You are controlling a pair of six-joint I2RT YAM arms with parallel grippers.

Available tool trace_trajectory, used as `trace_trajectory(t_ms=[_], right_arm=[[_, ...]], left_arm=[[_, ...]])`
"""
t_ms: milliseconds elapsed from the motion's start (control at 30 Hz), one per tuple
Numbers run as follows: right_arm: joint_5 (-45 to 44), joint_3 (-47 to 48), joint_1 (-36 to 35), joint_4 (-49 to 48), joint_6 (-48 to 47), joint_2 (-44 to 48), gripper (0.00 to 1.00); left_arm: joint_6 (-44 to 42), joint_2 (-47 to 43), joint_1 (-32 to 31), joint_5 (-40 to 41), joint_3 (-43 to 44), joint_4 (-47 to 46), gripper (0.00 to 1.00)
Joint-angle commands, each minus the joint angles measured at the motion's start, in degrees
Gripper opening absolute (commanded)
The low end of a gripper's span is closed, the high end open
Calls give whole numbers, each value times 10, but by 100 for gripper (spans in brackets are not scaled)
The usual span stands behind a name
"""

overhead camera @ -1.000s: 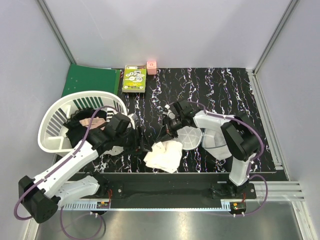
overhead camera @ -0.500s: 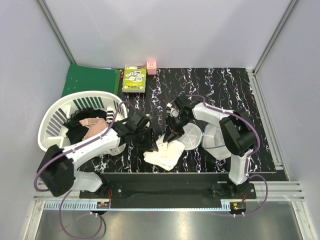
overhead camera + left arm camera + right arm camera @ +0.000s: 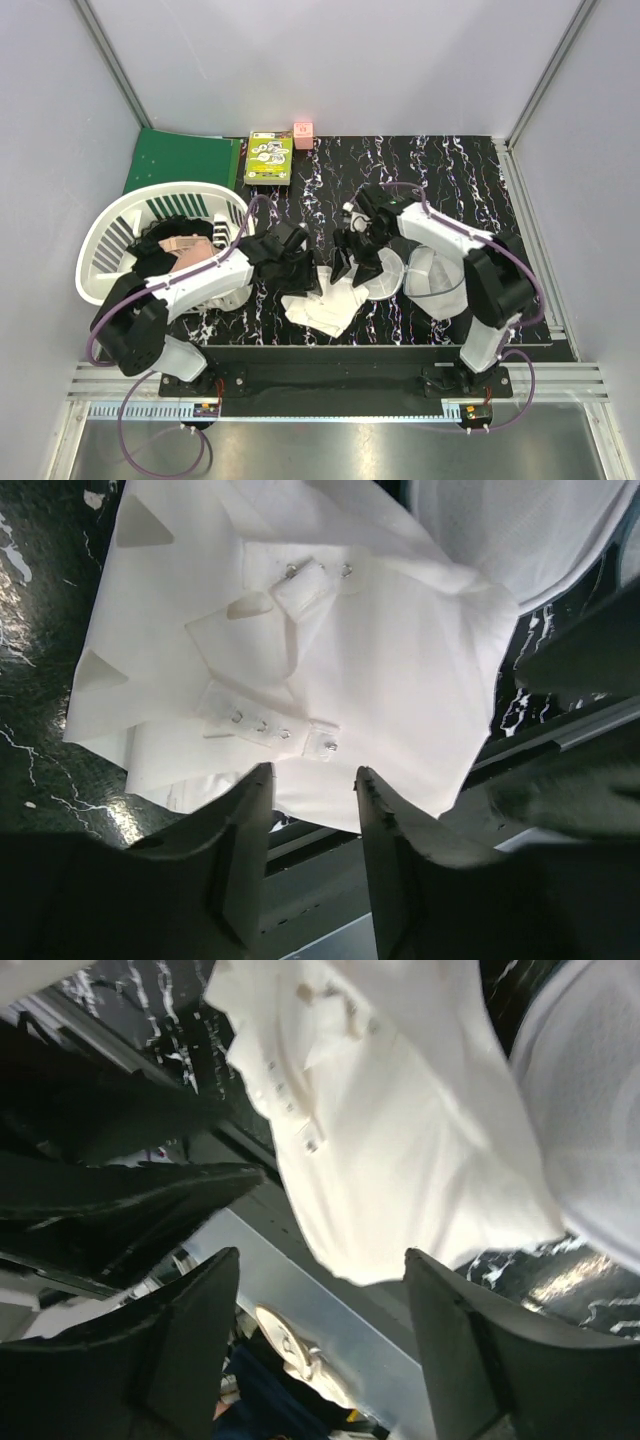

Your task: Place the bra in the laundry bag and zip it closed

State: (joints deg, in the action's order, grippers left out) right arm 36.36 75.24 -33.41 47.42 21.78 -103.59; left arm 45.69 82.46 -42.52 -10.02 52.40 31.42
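The bra is a white folded garment with hook-and-eye clasps, lying flat on the black marbled table; it also fills the left wrist view and the right wrist view. The laundry bag, white round mesh, lies just right of it, and its mesh shows in both wrist views. My left gripper hovers open over the bra's left edge, holding nothing. My right gripper stands open above the bra's right edge, between bra and bag, also holding nothing.
A white slatted basket at the left holds black and pale pink garments. A green folder, a green box and a pink cube sit along the back. The table's front edge runs just below the bra.
My right gripper has opened and let go of the white bra, which now lies flat. My left arm has swung right, from the basket side to the bra's left edge.
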Motion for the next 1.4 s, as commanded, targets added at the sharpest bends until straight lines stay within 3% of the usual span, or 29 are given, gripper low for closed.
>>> trace_trajectory(t_ms=[0, 100, 233, 367, 567, 700, 1067, 1367], right_arm=[[-16, -42, 3, 13, 51, 94, 82], [-34, -82, 6, -1, 81, 122, 86], [-3, -144, 17, -66, 139, 145, 89], [14, -196, 18, -124, 171, 149, 89], [23, -203, 18, -184, 192, 117, 85], [35, -206, 17, -225, 211, 96, 80], [29, -220, 16, -231, 199, 79, 71], [32, -187, -10, -247, 195, 28, 66]], left_arm=[[-28, -21, 18, -10, 37, -2, 59], [-59, 26, 25, -29, 64, 16, 67], [-67, 80, 24, -49, 82, 18, 67], [-61, 97, 23, -47, 82, 22, 60], [-60, 120, 21, -54, 92, 25, 56], [-55, 135, 18, -60, 93, 26, 46], [-56, 124, 18, -47, 78, 37, 23], [-76, 141, 17, -33, 81, 53, 21]])
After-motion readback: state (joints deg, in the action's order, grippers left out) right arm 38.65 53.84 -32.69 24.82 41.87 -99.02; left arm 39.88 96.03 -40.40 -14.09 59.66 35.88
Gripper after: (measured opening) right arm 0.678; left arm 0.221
